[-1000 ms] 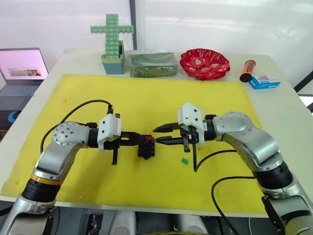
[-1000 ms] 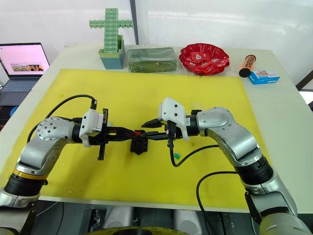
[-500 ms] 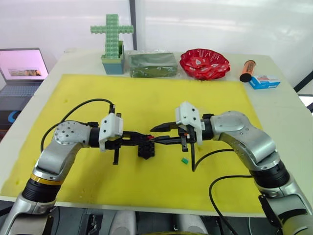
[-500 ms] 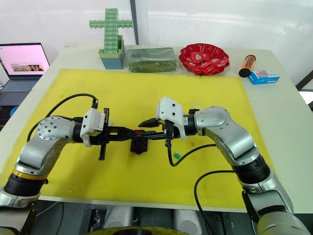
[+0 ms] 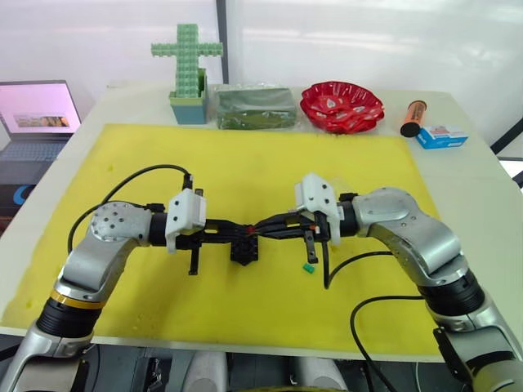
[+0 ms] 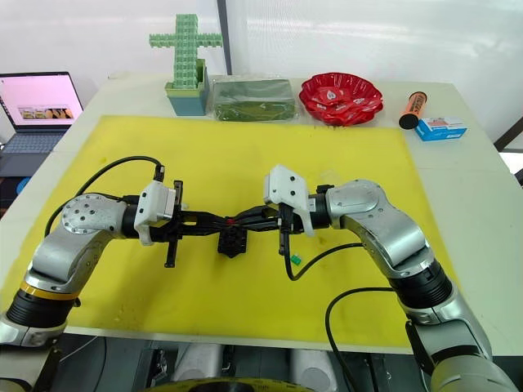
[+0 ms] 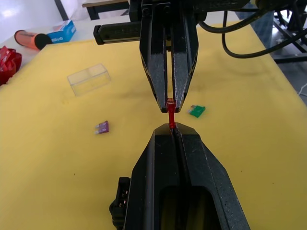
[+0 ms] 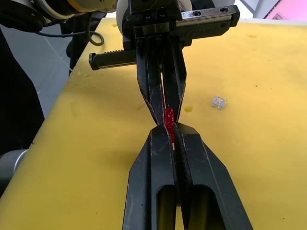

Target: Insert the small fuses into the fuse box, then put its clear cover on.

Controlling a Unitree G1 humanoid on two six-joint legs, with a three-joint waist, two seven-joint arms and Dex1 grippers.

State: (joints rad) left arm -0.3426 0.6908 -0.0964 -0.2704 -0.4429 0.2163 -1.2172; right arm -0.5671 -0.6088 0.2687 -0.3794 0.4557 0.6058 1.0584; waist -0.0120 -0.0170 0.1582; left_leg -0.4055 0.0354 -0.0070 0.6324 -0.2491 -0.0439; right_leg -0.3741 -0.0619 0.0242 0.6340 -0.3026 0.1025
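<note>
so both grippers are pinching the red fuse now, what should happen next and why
Probably the left gripper should let go. Both it and the right gripper are shut on the red fuse, tip to tip just above the fuse box, so it looks like a handover. Once one gripper alone holds the fuse, it can be turned and lowered into a slot. Which one is meant to release is a guess.

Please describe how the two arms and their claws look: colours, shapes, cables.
Both arms have rounded silver-grey metal shells. The left arm carries a gold ring near its base. Each wrist has a white blocky housing; black cables loop from both. The left claw and right claw each have two long, tapered black fingers.
</note>
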